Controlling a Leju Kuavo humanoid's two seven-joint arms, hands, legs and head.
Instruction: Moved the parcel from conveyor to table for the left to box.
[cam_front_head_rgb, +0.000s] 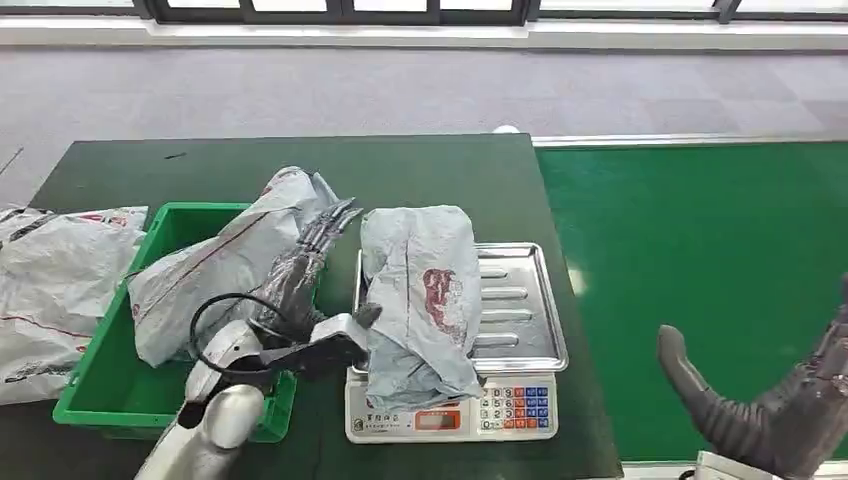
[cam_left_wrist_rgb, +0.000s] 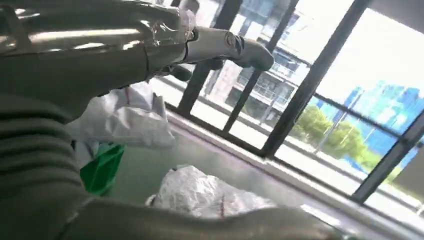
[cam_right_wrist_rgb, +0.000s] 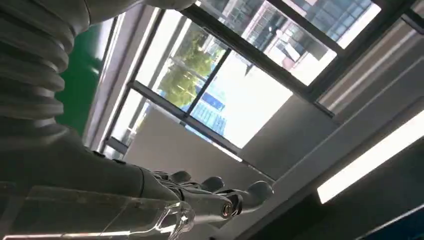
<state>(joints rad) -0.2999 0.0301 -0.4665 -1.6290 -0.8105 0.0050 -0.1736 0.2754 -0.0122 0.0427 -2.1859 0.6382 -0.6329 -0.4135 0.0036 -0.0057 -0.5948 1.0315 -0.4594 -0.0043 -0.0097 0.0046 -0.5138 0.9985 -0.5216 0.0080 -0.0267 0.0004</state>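
Note:
A grey parcel with a red mark (cam_front_head_rgb: 425, 295) lies across the steel pan of a weighing scale (cam_front_head_rgb: 515, 300) on the dark table (cam_front_head_rgb: 300, 160). My left hand (cam_front_head_rgb: 305, 275) reaches in between this parcel and the green box (cam_front_head_rgb: 110, 375). Its fingers (cam_front_head_rgb: 325, 230) are stretched out and apart, and its thumb (cam_front_head_rgb: 362, 317) hovers over the parcel's near left edge without touching it. A second grey parcel (cam_front_head_rgb: 225, 265) lies in the box. In the left wrist view both parcels (cam_left_wrist_rgb: 200, 195) (cam_left_wrist_rgb: 130, 117) and the box (cam_left_wrist_rgb: 102, 167) appear beyond the thumb (cam_left_wrist_rgb: 240, 50). My right hand (cam_front_head_rgb: 785, 400) hovers open over the green conveyor (cam_front_head_rgb: 700, 250).
More parcels (cam_front_head_rgb: 55, 280) are piled at the table's left edge beside the box. The scale's keypad and display (cam_front_head_rgb: 490, 410) face the table's near edge. Windows run along the far wall (cam_front_head_rgb: 420, 15). The right wrist view looks up past my right hand (cam_right_wrist_rgb: 215, 192) at windows.

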